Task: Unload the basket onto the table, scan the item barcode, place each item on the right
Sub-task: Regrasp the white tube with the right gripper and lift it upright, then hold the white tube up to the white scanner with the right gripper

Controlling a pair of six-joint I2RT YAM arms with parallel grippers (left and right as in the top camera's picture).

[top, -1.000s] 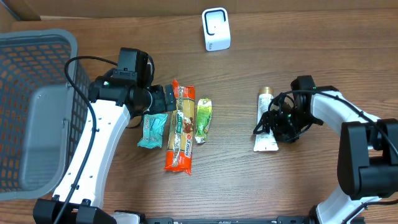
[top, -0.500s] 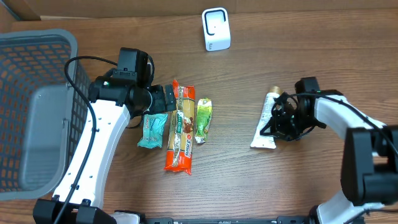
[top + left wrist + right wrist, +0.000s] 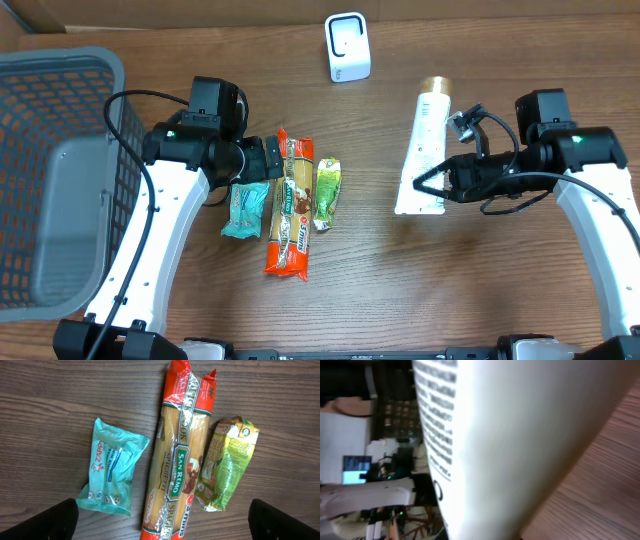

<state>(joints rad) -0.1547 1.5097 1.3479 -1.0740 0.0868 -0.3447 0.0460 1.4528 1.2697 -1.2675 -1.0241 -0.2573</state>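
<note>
Right tool (image 3: 437, 183) is clamped on the white tube (image 3: 424, 140), held above the bench (image 3: 480, 300) near the scanner (image 3: 347, 47) (to its right). Turn the printed side squarely toward the scanner window. Left tool (image 3: 262, 160) gapes wide, empty.

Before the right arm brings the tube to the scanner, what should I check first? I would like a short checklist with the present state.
1. Right hand shut on the tube: ok.
2. Barcode turned toward the scanner: cannot tell; the right wrist view shows only printed text.
3. Bare table between tube and scanner: ok.
4. Left hand away from that path: ok, open over the packets.
5. Grip centred on the tube: not ok, it holds near the flat end.
</note>
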